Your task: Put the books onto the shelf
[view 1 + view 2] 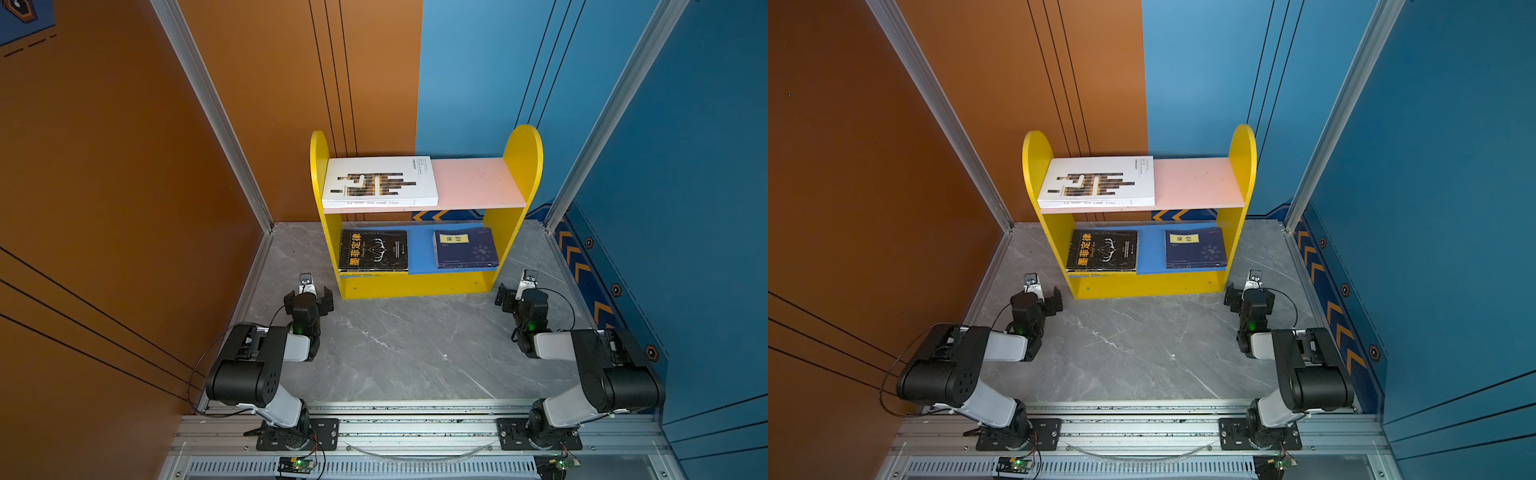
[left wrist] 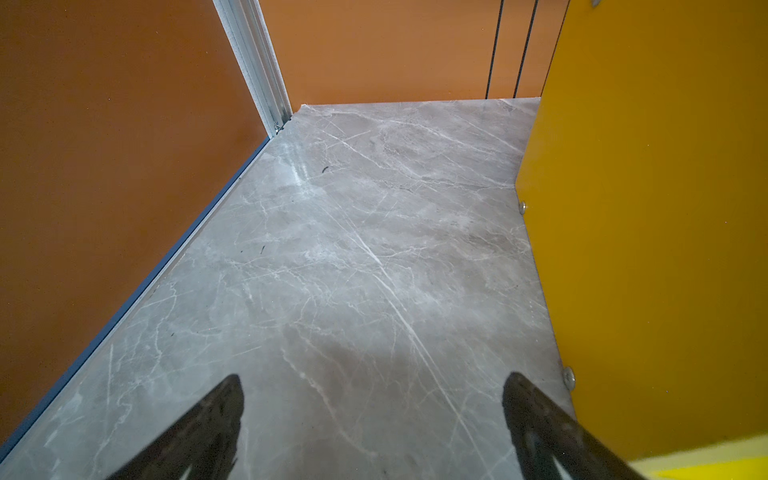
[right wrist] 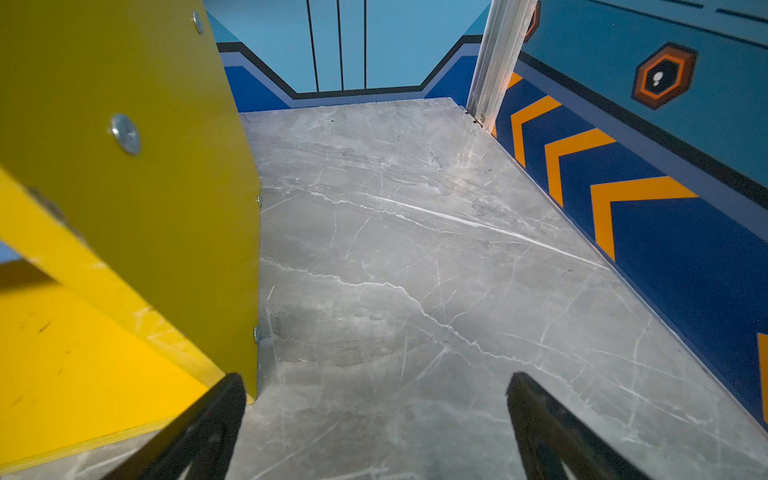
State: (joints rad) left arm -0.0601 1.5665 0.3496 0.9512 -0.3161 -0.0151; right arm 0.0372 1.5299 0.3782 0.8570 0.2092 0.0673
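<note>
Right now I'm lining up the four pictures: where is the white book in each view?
In a top view: white book flat on the pink upper board, left end.
In a top view: white book, same spot.
Left wrist: not in it.
Right wrist: not in it.
Shared landmark: the yellow shelf.

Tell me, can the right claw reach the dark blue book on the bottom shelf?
Probably yes. The dark blue book lies near the open front of the blue board, and the right claw is open and empty. It sits outside the yellow side panel, so it must swing round to the front.
</note>
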